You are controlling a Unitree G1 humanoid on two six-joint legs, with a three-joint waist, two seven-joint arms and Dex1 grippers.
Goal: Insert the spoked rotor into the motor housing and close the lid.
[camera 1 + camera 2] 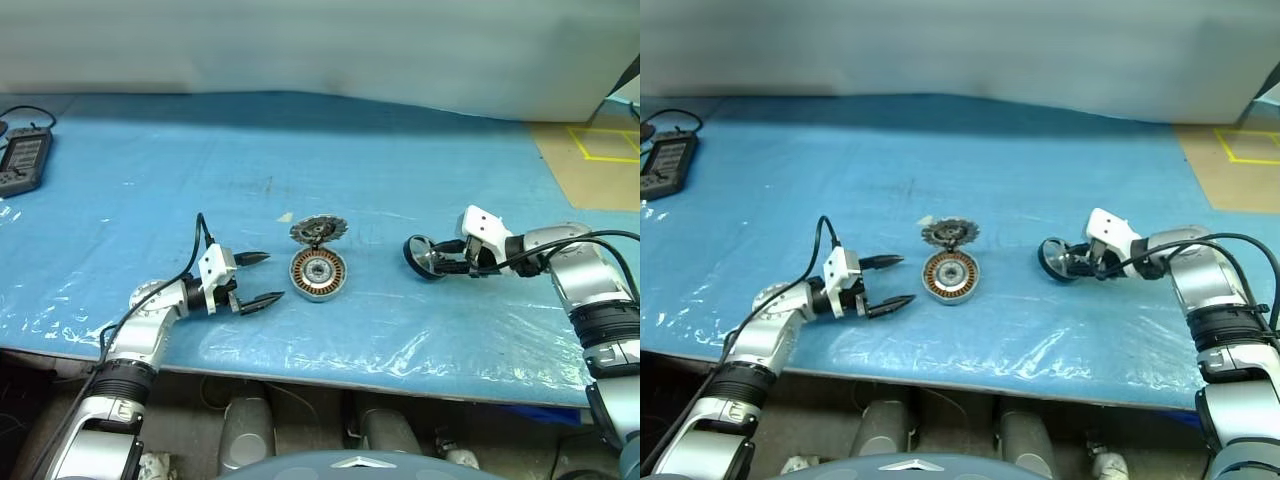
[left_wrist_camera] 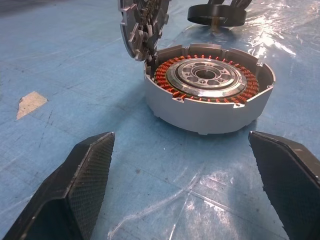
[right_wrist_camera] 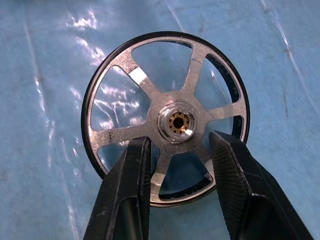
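The motor housing [image 1: 318,274] lies flat at the table's middle, its copper windings ringing a silver centre [image 2: 207,77]. The lid [image 1: 316,231] stands tilted up at the housing's far edge, its toothed face [image 2: 142,25] turned towards the housing. To the right, the spoked rotor [image 1: 424,256] is tipped up on edge just above the blue sheet. My right gripper [image 1: 447,262] is part open at it, with a finger [image 3: 135,170] on each side of a spoke below the hub [image 3: 176,122]. My left gripper [image 1: 256,279] is open left of the housing, pointing at it, with nothing between its fingers.
A blue sheet under clear plastic [image 1: 300,150] covers the table. A black handheld device [image 1: 25,160] with a cable lies at the far left. A tan board with yellow tape [image 1: 590,160] is at the back right. The table's front edge [image 1: 330,380] runs close below both arms.
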